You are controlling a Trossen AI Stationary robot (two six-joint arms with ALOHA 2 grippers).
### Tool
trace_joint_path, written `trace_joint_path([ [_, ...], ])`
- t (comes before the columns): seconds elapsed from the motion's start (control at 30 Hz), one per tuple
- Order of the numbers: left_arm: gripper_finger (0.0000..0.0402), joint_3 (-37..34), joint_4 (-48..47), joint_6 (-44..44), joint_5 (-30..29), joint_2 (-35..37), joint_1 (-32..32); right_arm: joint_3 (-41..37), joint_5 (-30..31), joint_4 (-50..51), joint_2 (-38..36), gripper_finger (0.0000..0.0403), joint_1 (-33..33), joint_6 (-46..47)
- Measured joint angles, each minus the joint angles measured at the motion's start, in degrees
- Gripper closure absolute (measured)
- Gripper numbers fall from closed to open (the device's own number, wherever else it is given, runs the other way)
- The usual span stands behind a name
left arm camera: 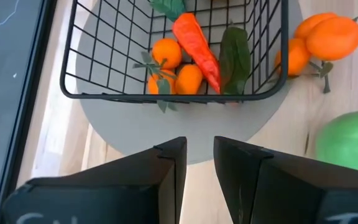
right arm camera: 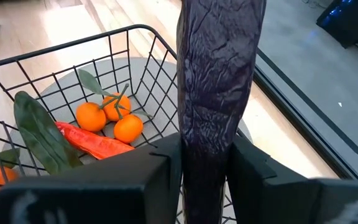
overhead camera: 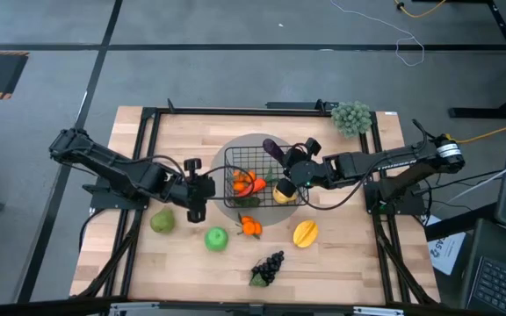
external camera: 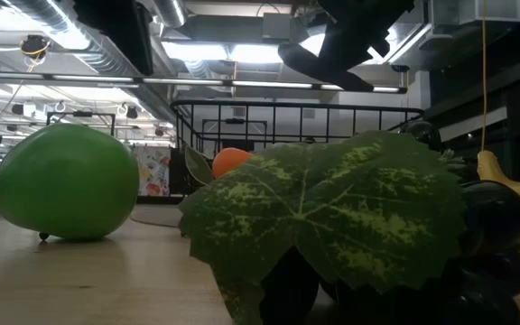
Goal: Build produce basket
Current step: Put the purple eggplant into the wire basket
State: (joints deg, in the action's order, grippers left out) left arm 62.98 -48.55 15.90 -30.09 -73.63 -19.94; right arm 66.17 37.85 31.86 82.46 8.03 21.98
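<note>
The black wire basket (overhead camera: 255, 180) stands on a flat grey disc (overhead camera: 235, 149). In it lie small oranges (right arm camera: 107, 118), an orange carrot (left arm camera: 196, 42) and a yellow fruit (overhead camera: 284, 190). My right gripper (overhead camera: 290, 171) is over the basket's right side, shut on a dark purple eggplant (right arm camera: 216, 74). My left gripper (overhead camera: 202, 189) is just left of the basket, its fingers (left arm camera: 173, 168) a narrow gap apart and empty. On the table nearer me lie a pear (overhead camera: 162, 221), a green apple (overhead camera: 216, 238), oranges (overhead camera: 250, 226), a yellow fruit (overhead camera: 305, 233) and dark grapes (overhead camera: 269, 268). My right gripper pinches the eggplant between its two fingers, one on each side of its body (right arm camera: 205, 140). The fingers come from the table's right. The eggplant sticks out past the fingertips toward the far side (overhead camera: 271, 147) and is lifted clear above the basket.
A pale green bushy cluster (overhead camera: 351, 117) sits at the table's far right corner. The low view is mostly filled by the grapes' leaf (external camera: 332, 212) and the green apple (external camera: 66, 185). Bare wood shows at the near left and far left.
</note>
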Motion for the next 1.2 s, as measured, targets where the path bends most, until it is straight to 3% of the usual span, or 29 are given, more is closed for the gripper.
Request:
trace_joint_path([
  [0.57, 0.0333, 0.0, 0.0, 0.0, 0.0, 0.0, 0.0, 0.0, -0.1, 0.2, 0.0, 0.0312, 0.0, 0.2],
  [0.77, 0.0333, 0.0, 0.0, 0.0, -0.1, 0.0, 0.0, 0.0, -6.7, 0.3, 0.0, 0.0312, 0.0, 1.0],
  [1.2, 0.0333, 0.0, 0.1, 0.0, -0.5, 0.0, 0.0, 0.0, -5.4, 0.2, 0.0, 0.0312, 0.0, 0.0],
])
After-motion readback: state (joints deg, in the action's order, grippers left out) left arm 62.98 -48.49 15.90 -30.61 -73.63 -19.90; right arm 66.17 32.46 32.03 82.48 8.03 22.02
